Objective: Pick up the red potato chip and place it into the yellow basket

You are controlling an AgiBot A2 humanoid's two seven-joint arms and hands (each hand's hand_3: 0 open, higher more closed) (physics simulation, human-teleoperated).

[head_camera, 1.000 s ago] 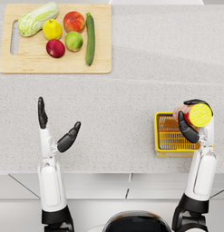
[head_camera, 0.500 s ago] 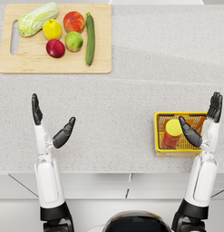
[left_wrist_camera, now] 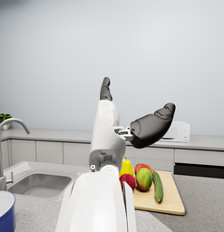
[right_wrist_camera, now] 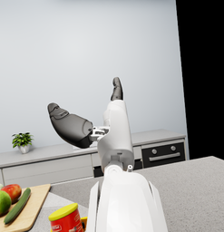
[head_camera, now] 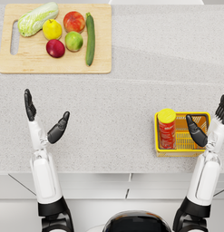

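Note:
The red potato chip can [head_camera: 167, 128], with a yellow lid, stands inside the yellow basket [head_camera: 202, 117] against its left wall. It also peeks into the right wrist view as the chip can [right_wrist_camera: 66, 219]. My right hand [head_camera: 208, 122] is raised over the basket's right half, fingers spread and holding nothing. In its own wrist view the right hand [right_wrist_camera: 86, 117] is open against the wall. My left hand [head_camera: 43, 119] is lifted above the counter at the left, open and empty; the left wrist view shows the left hand [left_wrist_camera: 136, 117] the same way.
A wooden cutting board [head_camera: 100, 67] at the back left carries a cabbage [head_camera: 37, 18], a pear [head_camera: 52, 29], an apple [head_camera: 74, 21], a lime [head_camera: 74, 41], a plum [head_camera: 55, 48] and a cucumber [head_camera: 90, 38]. A sink [left_wrist_camera: 36, 183] shows in the left wrist view.
My right hand let go of the chip can, which dropped and now stands in the basket. The hand opened and drew right. My left arm shifted slightly.

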